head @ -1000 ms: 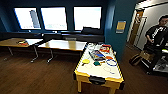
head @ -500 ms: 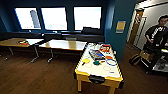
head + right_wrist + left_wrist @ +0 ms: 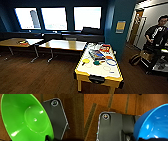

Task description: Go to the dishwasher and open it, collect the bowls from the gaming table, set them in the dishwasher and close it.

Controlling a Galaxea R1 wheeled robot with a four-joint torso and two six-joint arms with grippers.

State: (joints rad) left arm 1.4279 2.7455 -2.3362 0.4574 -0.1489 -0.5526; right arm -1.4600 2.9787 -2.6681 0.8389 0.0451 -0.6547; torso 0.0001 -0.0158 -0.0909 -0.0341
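Observation:
A blue bowl [image 3: 154, 124] hangs over the brown carpet in the left wrist view, with my left gripper [image 3: 133, 137] shut on its rim. A green bowl [image 3: 26, 119] is held the same way in my right gripper [image 3: 48, 138], seen in the right wrist view. The gaming table [image 3: 82, 72], white-topped with a yellow and black edge, stands ahead and slightly right in the head view. On it lie a yellow paddle [image 3: 86, 60], a dark green paddle [image 3: 96, 62] and an orange paddle [image 3: 109, 57]. The dishwasher is out of view.
A blue-rimmed hoop [image 3: 111, 62] and flat game boxes [image 3: 96, 53] also lie on the gaming table. Wooden-topped tables [image 3: 63, 45] stand under the windows at the back. A person [image 3: 156, 37] stands at the right beside a cart [image 3: 160, 62], with a bag [image 3: 135, 59] on the floor.

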